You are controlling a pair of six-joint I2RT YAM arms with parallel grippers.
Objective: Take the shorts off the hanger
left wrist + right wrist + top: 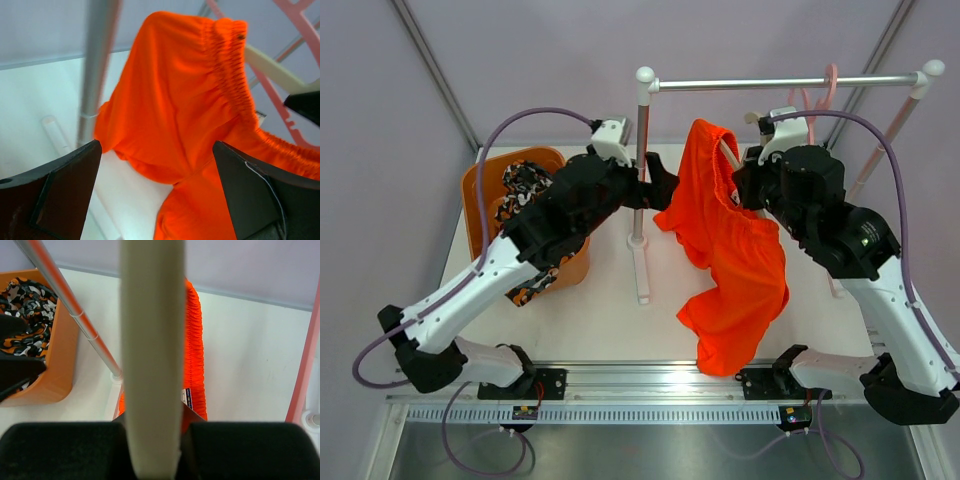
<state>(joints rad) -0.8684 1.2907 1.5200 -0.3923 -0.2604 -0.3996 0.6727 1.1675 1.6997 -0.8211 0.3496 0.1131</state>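
Top external: one table [600,310], one clothes rack [770,83], two pairs of shorts. Orange shorts [735,270] hang draped on the cream hanger [150,340]; camo shorts [520,185] lie in one orange bin [472,215]. One pink hanger [830,85] on the rail. My left gripper [156,165] is spread wide facing the orange shorts, rack post just beside it. My right gripper [152,445] pinches the cream hanger.

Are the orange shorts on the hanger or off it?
On it. The orange shorts hang by their waistband over the cream hanger, held in the right fingers.
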